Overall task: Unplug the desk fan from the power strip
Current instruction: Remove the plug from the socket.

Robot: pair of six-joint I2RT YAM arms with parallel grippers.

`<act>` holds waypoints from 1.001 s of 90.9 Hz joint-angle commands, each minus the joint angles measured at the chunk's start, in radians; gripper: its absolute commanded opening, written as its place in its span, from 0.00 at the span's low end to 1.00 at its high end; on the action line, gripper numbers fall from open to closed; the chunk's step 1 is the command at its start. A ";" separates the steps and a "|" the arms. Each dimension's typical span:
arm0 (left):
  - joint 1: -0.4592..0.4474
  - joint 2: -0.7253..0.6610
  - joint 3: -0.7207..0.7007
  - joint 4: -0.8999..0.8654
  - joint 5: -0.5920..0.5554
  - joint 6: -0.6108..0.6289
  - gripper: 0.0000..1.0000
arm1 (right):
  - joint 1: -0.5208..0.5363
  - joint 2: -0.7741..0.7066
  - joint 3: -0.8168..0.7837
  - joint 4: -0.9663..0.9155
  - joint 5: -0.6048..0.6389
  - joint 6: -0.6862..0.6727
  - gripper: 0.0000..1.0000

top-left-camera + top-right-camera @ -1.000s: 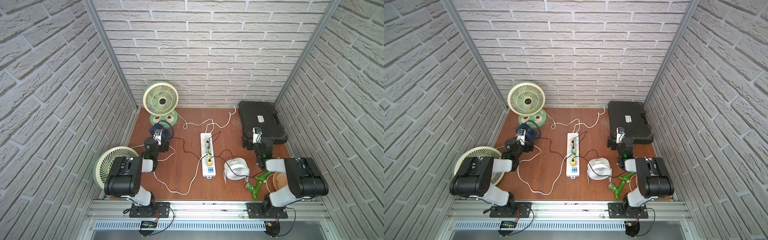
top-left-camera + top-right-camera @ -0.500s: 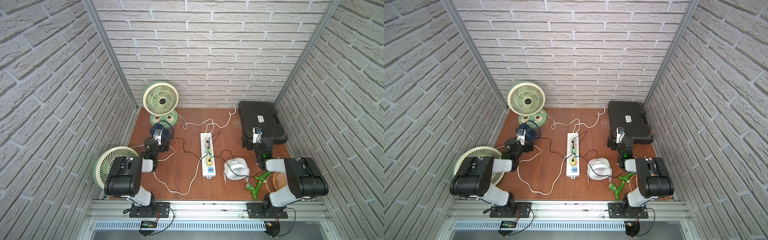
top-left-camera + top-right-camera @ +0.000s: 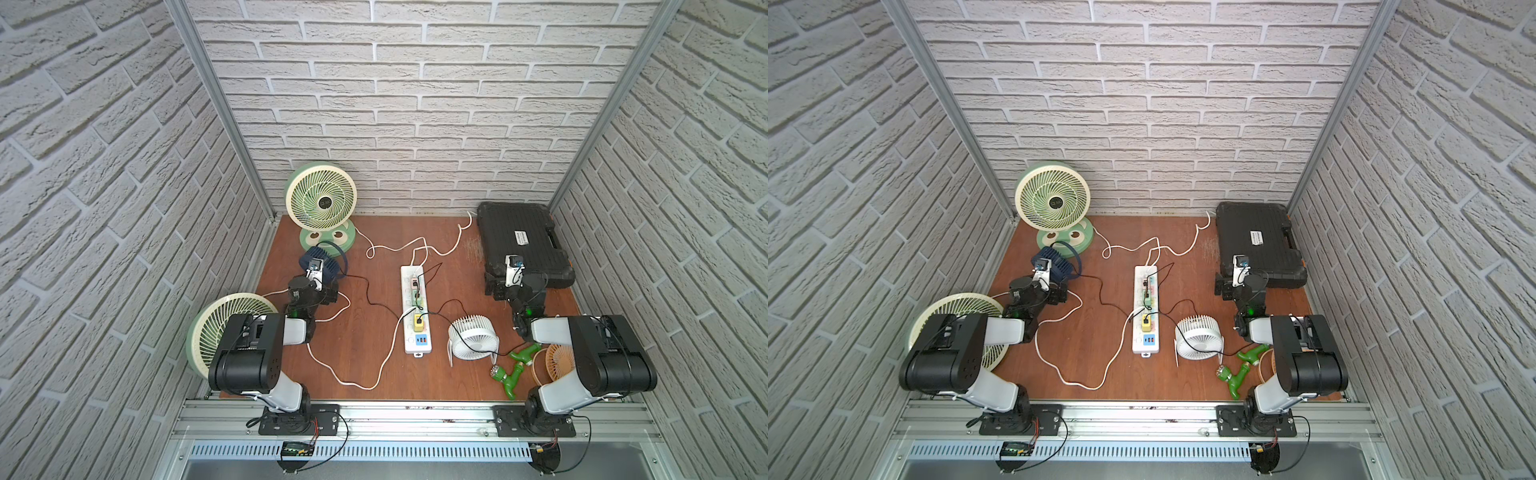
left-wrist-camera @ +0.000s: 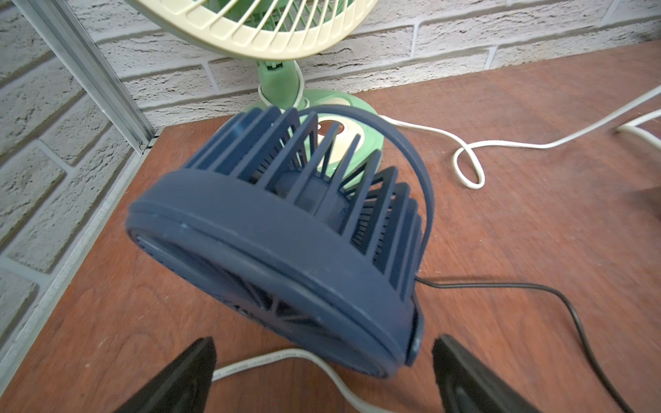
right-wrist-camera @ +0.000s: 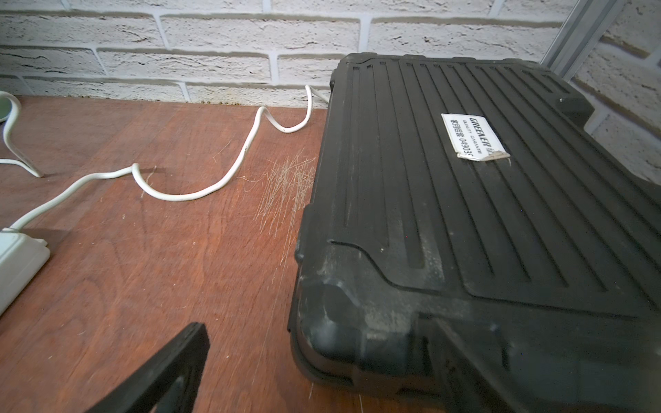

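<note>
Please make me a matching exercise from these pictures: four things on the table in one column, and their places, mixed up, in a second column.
Things:
1. power strip
2. black case
3. blue fan
4. white fan

Places:
A. close before the left gripper
B. beside the power strip's USB end
C. far right corner
D. middle of the table

Pairs: 1-D, 2-C, 3-A, 4-B.

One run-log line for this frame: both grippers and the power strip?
left gripper: open, facing navy fan | right gripper: open, beside black case corner | power strip: plugs in, untouched | unplugging: not begun
</note>
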 commanded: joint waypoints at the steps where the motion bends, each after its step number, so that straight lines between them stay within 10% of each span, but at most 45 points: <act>1: 0.003 0.005 0.016 0.022 0.004 0.001 0.98 | 0.007 0.008 -0.011 0.040 -0.002 -0.006 1.00; 44: -0.119 -0.245 0.048 -0.220 -0.237 0.044 0.98 | 0.071 -0.345 0.136 -0.540 0.010 0.014 1.00; 91: -0.278 -0.451 0.201 -0.647 -0.157 -0.345 0.98 | 0.470 -0.578 0.375 -1.100 0.062 0.196 1.00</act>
